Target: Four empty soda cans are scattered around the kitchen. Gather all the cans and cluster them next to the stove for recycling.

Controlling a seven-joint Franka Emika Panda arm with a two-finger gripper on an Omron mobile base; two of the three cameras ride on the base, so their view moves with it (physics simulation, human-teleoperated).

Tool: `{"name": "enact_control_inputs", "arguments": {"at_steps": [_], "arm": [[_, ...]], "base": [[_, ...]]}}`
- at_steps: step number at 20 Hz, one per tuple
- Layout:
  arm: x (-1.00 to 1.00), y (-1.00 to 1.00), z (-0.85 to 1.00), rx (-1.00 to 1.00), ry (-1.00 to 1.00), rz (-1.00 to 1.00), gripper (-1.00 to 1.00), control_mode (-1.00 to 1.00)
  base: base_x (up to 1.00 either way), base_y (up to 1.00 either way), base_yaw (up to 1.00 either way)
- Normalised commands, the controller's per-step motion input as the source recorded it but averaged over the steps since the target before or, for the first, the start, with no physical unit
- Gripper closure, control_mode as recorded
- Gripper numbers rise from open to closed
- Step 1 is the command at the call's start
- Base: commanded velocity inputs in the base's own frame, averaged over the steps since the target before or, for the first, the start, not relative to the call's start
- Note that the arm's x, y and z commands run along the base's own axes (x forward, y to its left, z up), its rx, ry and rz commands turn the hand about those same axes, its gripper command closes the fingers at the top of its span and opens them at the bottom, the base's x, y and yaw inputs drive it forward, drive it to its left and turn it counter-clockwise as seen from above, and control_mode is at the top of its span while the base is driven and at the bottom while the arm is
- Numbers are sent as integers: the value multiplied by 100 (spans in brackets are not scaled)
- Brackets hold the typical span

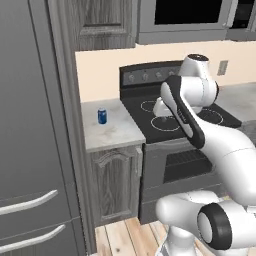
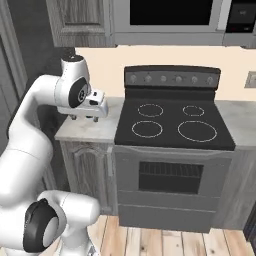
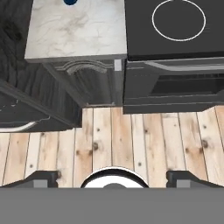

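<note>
A blue soda can (image 1: pixel 102 116) with a white mark stands upright on the small marble counter (image 1: pixel 117 132) left of the black stove (image 1: pixel 142 117). In the hand view, a sliver of the blue can (image 3: pixel 71 1) shows at the top edge, at the back of that counter (image 3: pixel 78 35), with the stove (image 3: pixel 175 39) to its right. My gripper (image 2: pixel 85 119) hangs open and empty over the floor in front of the counter, fingers pointing down, beside the stove (image 2: pixel 172 125). Its fingertips (image 3: pixel 43 177) stand wide apart in the hand view, far in front of the can.
A tall grey cabinet front with long handles (image 1: pixel 35 125) walls off the left of the counter. A microwave (image 2: pixel 170 12) hangs above the stove. More marble counter (image 2: pixel 242 120) lies right of the stove. Plank floor (image 3: pixel 131 140) runs in front of the oven door (image 3: pixel 175 87).
</note>
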Motion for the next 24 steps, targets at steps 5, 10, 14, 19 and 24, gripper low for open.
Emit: {"name": "enact_control_inputs", "arguments": {"at_steps": [5,10,14,19,24], "arm": [[0,0,0,0,0,0,-100,100],[0,0,0,0,0,0,-100,100],[0,0,0,0,0,0,-100,100],[0,0,0,0,0,0,-100,100],[0,0,0,0,0,0,-100,100]], "base": [[-36,-34,-29],[0,-37,-40],[0,-38,-37],[-9,-20,-43],[-10,0,-46]]}}
